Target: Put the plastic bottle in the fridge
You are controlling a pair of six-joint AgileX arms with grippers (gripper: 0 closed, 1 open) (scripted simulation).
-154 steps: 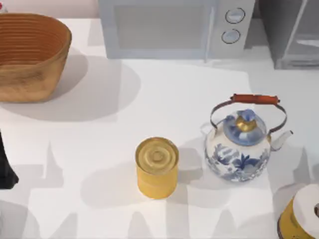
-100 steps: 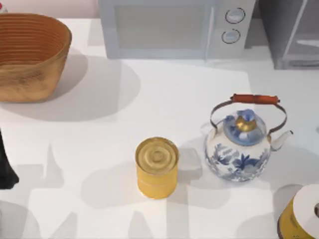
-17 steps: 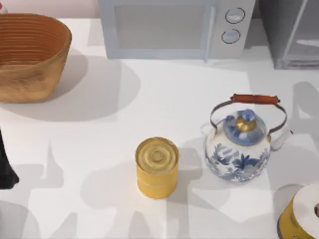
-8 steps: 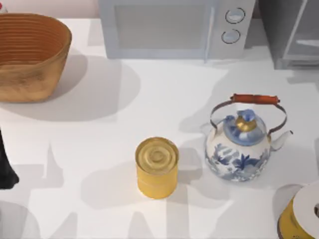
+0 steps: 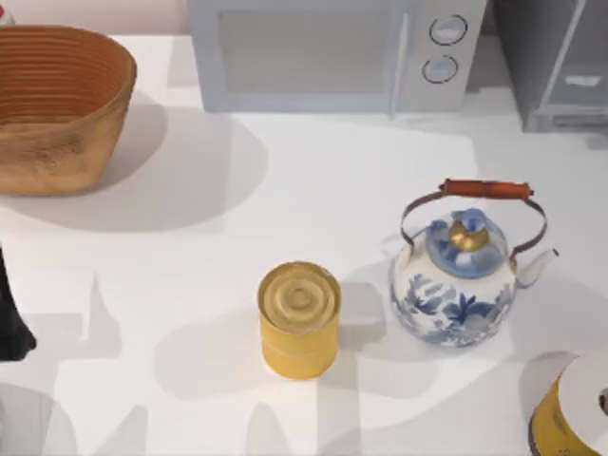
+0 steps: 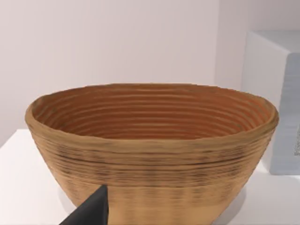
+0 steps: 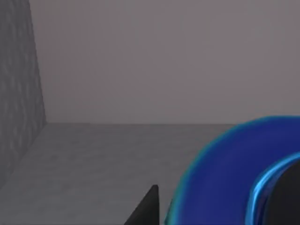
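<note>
1. While the left arm (image 5: 9,323) sits parked at the table's (image 5: 285,180) left edge exactly as before, its left gripper (image 6: 91,211) faces the woven basket (image 5: 57,104) (ribbed, oval, tan wicker); whether it is open or closed cannot be told.
2. Nothing on the tabletop has moved: the boxy light-grey microwave (image 5: 323,52), the ridged yellow metal can (image 5: 299,318) and the blue-and-white porcelain kettle (image 5: 461,275) stand where they stood.
3. Shadows that lay across the right side half a second ago have cleared.
4. At the back right stands the grey fridge (image 5: 556,62); the right wrist view shows a plain matte grey interior.
5. Inside it, the glossy, rounded blue plastic bottle (image 7: 220,178) sits just beside the right gripper (image 7: 147,208); its grip cannot be told.
</note>
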